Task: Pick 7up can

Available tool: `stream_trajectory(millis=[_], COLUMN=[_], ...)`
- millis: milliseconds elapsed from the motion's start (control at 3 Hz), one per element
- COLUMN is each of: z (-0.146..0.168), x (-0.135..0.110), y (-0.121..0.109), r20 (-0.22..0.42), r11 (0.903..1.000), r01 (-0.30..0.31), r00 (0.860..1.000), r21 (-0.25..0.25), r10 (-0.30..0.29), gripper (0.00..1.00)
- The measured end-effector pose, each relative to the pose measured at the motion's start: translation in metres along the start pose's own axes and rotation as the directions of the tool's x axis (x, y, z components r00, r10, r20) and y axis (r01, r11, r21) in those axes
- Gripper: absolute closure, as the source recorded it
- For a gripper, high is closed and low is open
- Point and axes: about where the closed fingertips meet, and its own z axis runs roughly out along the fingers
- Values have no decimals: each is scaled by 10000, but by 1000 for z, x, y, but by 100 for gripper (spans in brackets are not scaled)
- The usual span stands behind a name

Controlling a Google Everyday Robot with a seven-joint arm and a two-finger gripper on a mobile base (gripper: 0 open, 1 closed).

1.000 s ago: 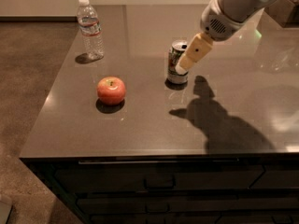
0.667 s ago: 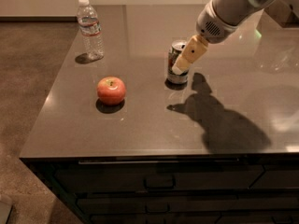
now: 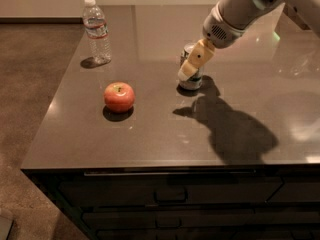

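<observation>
Most of the upright 7up can (image 3: 195,83), upper centre, hides behind the gripper (image 3: 189,71). It is not gripped.

The desk (image 3: 150,139) carries one 7up can (image 3: 193,83), one apple (image 3: 119,96) and one water bottle (image 3: 96,31). One end effector (image 3: 187,74) is at the can, toward the desk's far edge.

One camera looks down across the countertop (image 3: 150,139) from its front edge, fairly near; the gripper (image 3: 190,73) shows upper-centre at the 7up can (image 3: 196,82).
</observation>
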Motion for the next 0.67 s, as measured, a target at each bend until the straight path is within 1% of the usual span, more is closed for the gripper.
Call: stream_trajectory(millis=[333,667], z=[6,10], x=[0,-2], y=[3,2], r20=[-74,-142], r11=[9998,9995], r01=[-81,-102], r00=[9999,9999], r21=[-198,-313], r10=[79,98], gripper=[16,41])
